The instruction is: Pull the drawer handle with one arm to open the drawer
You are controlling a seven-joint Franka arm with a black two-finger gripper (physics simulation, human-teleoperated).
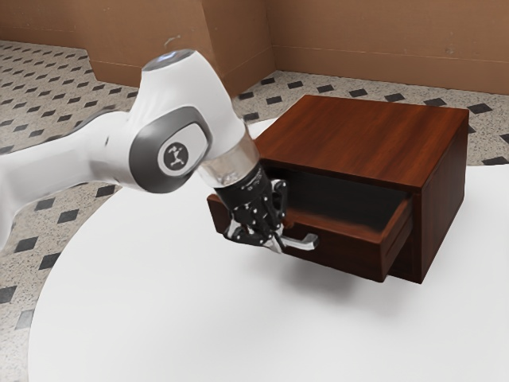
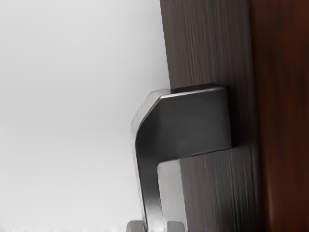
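Arm (image 1: 171, 151) low, tool (image 1: 273, 237) tilted dwn, gripping handle (image 1: 306, 241); drawer (image 1: 354, 231) ajar.

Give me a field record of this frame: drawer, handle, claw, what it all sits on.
drawer: partly out of the cabinet, dark gap showing behind its front
cabinet: dark red-brown wood, one drawer
handle: grey metal bar on the drawer front
claw: black, at the handle, on the end toward the exterior view's left
table: white, round, carries the cabinet
task: drawer open part way
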